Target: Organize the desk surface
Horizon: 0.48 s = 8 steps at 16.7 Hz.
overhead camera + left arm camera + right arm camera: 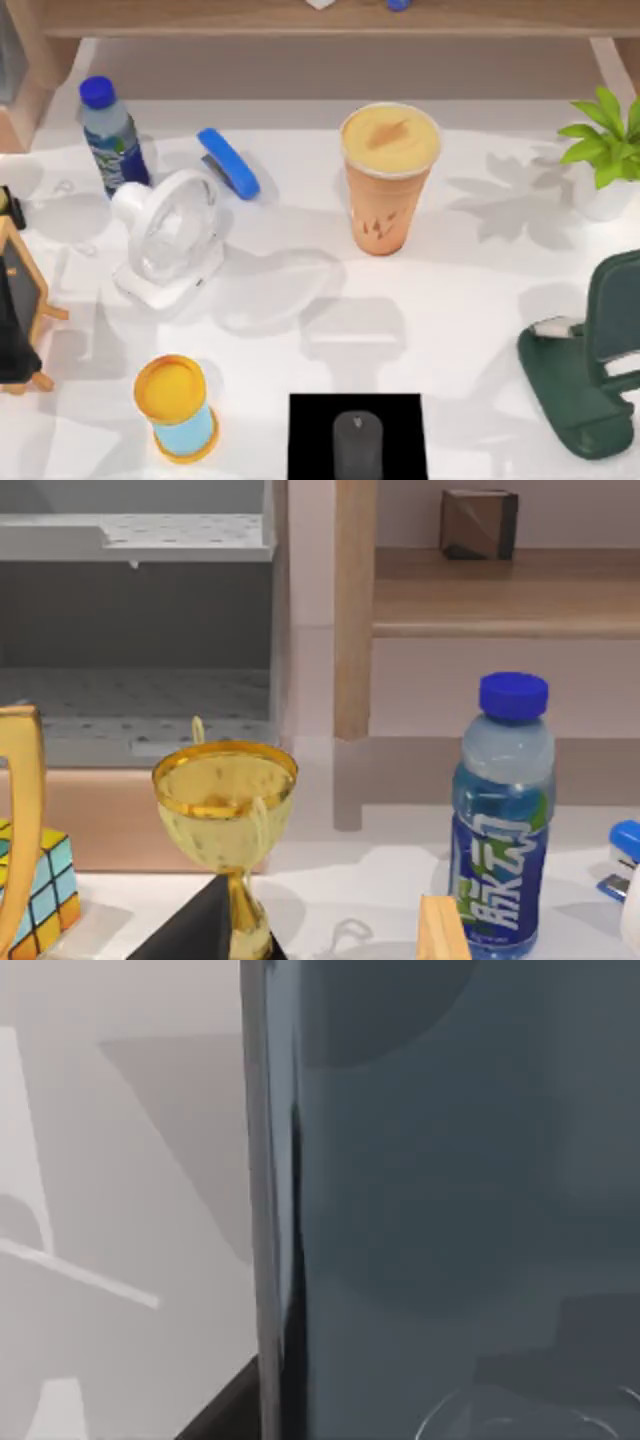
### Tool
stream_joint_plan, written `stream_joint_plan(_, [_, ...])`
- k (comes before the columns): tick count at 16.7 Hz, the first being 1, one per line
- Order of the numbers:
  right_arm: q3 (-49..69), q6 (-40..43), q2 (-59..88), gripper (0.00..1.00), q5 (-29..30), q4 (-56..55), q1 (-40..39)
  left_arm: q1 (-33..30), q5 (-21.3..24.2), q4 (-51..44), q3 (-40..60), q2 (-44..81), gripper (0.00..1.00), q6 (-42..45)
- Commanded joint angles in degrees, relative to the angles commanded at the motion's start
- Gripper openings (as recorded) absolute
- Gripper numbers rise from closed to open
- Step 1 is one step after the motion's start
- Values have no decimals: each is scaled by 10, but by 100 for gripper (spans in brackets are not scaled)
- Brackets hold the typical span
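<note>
Many things crowd the desk surface (470,290), a mouse (357,445) on its black mat (310,435); tool states cannot tell.

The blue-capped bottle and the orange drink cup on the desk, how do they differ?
The bottle is slim and clear blue with a blue screw cap and a blue-green label; the cup is wider, orange, tapering downward, with a flat lid. The bottle stands near the desk surface's back left corner beside the white fan; the cup stands near the middle, apart from other items. Both are upright.
</note>
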<state>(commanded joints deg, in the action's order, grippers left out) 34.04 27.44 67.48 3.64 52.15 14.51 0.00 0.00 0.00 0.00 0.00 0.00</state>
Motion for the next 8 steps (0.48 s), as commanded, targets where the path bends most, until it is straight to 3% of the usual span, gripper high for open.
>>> stream_joint_plan(4, [-5, -120, -142, 0, 88, 33, -120, 0, 0, 0, 0, 0, 100, 0])
stream_joint_plan(8, [-6, -258, -306, 0, 180, 12, -314, 0, 0, 0, 0, 0, 100, 0])
